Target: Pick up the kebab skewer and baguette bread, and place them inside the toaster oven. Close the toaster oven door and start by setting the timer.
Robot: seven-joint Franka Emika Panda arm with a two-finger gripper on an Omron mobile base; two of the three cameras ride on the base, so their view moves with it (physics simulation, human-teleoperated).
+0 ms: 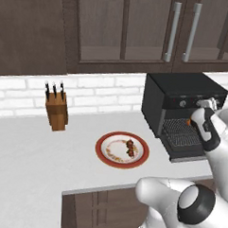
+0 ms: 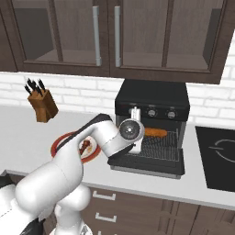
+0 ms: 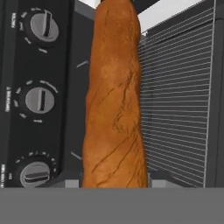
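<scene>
Claw [image 3: 114, 183] partly closed on baguette bread [image 3: 114, 100], at toaster oven [image 2: 153, 98]

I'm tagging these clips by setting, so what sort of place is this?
A rendered home kitchen, most likely: a white counter against a white brick backsplash, dark glass-front wall cabinets, and a black toaster oven with its door down, near a knife block.

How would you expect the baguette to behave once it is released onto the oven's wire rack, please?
The baguette bread looks stiff: it extends straight from the gripper without sagging. Its rounded body might roll slightly on the wire rack, though the rack's wires would probably check it. Its crust looks rough, so unlikely to slip.
</scene>
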